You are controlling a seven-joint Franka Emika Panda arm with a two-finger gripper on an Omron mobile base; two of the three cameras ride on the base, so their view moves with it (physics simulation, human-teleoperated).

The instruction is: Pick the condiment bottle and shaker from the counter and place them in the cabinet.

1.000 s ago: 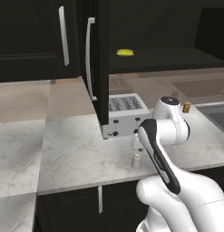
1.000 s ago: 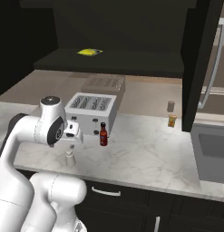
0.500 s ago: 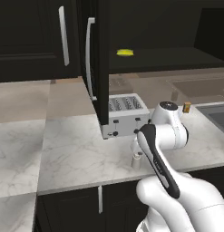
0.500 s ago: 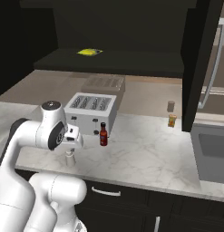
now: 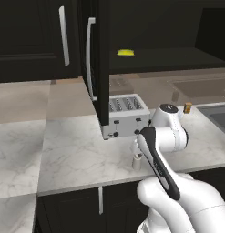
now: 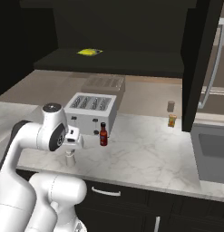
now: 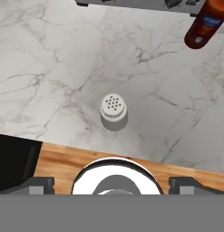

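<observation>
The white-grey shaker (image 7: 114, 110) stands upright on the marble counter (image 7: 50, 68), near its front edge. My gripper (image 7: 113, 185) hangs straight above it, open, with nothing between its fingers. From the right base view the gripper (image 6: 75, 142) sits just over the shaker (image 6: 69, 157). In the left base view the shaker (image 5: 136, 162) is under the hand (image 5: 134, 146). The red condiment bottle (image 6: 103, 134) stands in front of the toaster, apart from the shaker, and its base (image 7: 206, 26) is at the hand view's upper right. The dark cabinet (image 6: 118, 63) is open above, its door (image 5: 102, 63) swung out.
A silver toaster (image 6: 92, 113) stands behind the bottle. A tiny orange-brown jar (image 6: 172, 120) is at the back right of the counter, near a sink (image 6: 213, 152). Something yellow (image 6: 90, 52) lies on the cabinet's shelf. The open door hangs over the toaster's left side.
The hand has sunk a little toward the shaker. Its jaws have stayed open, and the bottle and shaker have not moved.
</observation>
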